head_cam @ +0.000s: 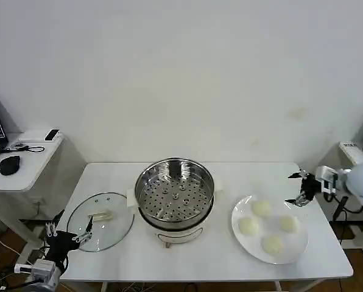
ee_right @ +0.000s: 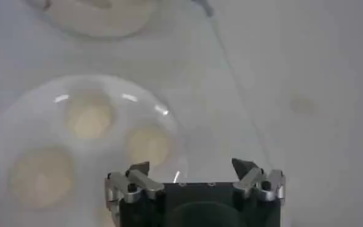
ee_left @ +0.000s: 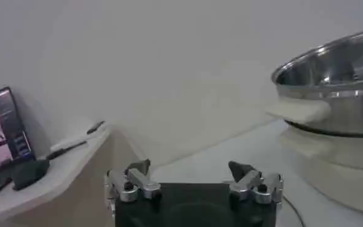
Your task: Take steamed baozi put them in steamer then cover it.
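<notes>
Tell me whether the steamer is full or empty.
Empty: the steamer shows its bare perforated tray, and all four baozi sit on the plate.

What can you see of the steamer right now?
The steamer is a round, shiny steel pot standing upright mid-table on a cream-white base with small side handles. It is uncovered; a perforated tray inside holds no baozi. The glass cover lies flat on its left, the plate of four baozi on its right. Nothing touches it but the table.
</notes>
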